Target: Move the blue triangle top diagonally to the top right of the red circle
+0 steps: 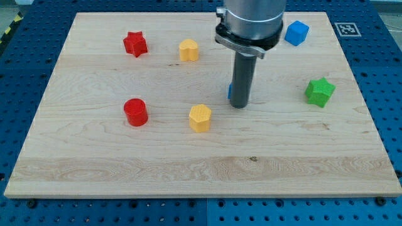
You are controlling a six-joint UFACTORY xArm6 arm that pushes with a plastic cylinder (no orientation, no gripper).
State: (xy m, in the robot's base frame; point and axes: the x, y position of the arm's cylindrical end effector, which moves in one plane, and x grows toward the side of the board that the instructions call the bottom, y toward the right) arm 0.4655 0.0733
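My tip (239,105), a bare rod with nothing to open or close, stands just right of a blue sliver (230,91), seemingly the mostly hidden blue triangle, well right of the red circle (135,112); it looks light, rigid and slippery, so I'd push a flat side squarely.

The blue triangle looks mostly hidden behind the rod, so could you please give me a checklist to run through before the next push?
1. Blue triangle located: cannot tell shape; only a blue sliver shows at the rod's left edge.
2. My tip against that block: ok, it appears to touch.
3. Red circle in sight: ok, far toward the view's left.
4. Goal spot up-right of the red circle: ok, bare wood.
5. Path leftward: not ok, the lower yellow block and upper yellow block flank it.
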